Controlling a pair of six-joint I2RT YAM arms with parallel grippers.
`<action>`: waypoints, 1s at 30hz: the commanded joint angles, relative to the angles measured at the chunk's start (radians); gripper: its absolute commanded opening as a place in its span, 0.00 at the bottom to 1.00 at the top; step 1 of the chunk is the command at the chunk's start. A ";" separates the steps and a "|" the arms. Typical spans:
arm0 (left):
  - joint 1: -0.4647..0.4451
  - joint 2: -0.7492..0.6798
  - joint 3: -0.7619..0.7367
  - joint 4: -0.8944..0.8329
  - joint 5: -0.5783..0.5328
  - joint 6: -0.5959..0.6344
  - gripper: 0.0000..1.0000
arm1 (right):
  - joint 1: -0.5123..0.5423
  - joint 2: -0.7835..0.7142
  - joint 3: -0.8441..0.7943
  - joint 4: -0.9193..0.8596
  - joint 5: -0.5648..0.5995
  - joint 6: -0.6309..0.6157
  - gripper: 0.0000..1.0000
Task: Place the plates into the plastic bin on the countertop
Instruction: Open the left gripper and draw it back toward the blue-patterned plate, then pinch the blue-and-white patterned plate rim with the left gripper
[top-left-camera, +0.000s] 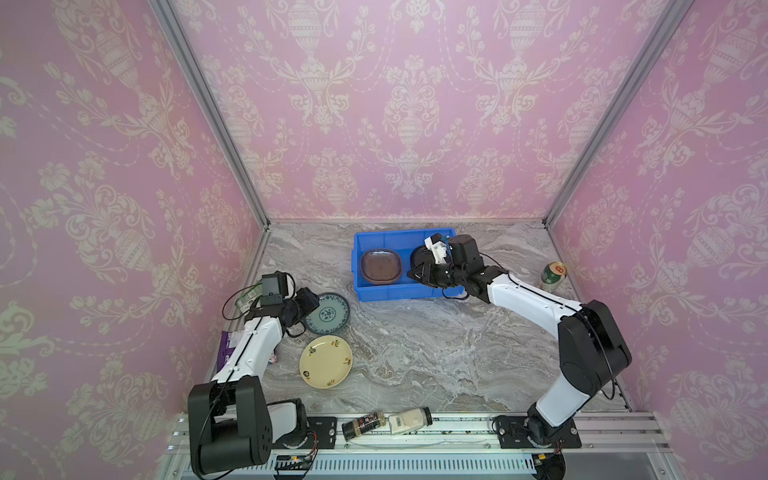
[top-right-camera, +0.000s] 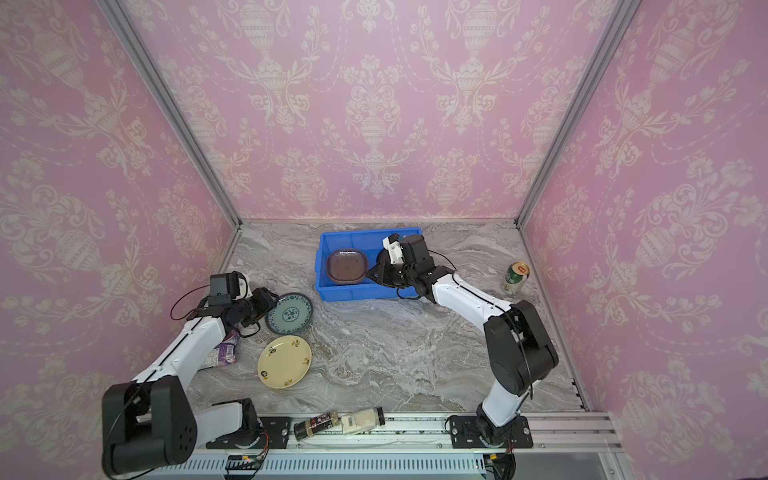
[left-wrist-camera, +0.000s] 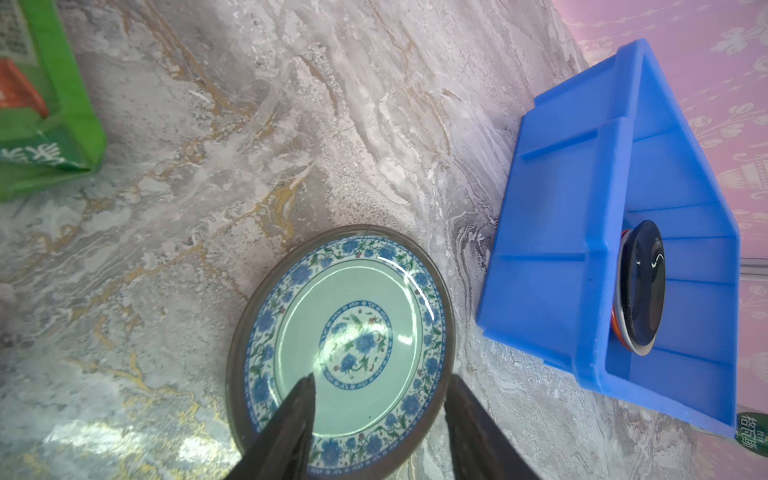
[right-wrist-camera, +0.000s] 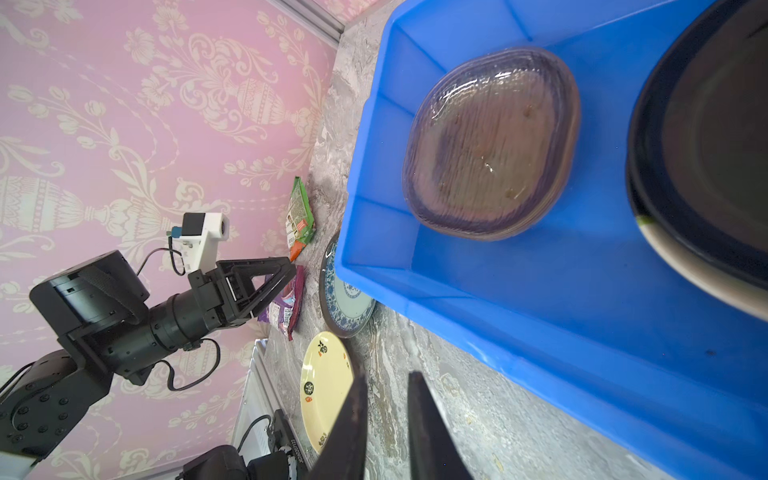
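Observation:
The blue plastic bin stands at the back of the marbled countertop. Inside it lie brownish translucent rounded-square plates on the left and a black round plate on the right, stacked on lighter ones. My right gripper hovers over the bin's right half. Its jaws are narrowly apart and hold nothing. A teal-patterned plate and a cream flowered plate lie on the countertop at the left. My left gripper is open and straddles the teal plate's rim, with one finger over the plate and the other outside its edge.
A green drink can stands by the right wall. A green snack packet and a purple one lie along the left wall, beside the left arm. Two spice bottles lie on the front rail.

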 joint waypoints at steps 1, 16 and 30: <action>0.038 -0.049 -0.045 -0.014 0.033 -0.022 0.52 | 0.019 0.016 0.053 -0.032 -0.028 -0.021 0.19; 0.152 -0.028 -0.157 0.041 0.119 -0.052 0.46 | 0.036 0.071 0.119 -0.062 -0.034 -0.018 0.19; 0.159 0.075 -0.190 0.140 0.135 -0.069 0.37 | 0.036 0.095 0.154 -0.091 -0.030 -0.027 0.19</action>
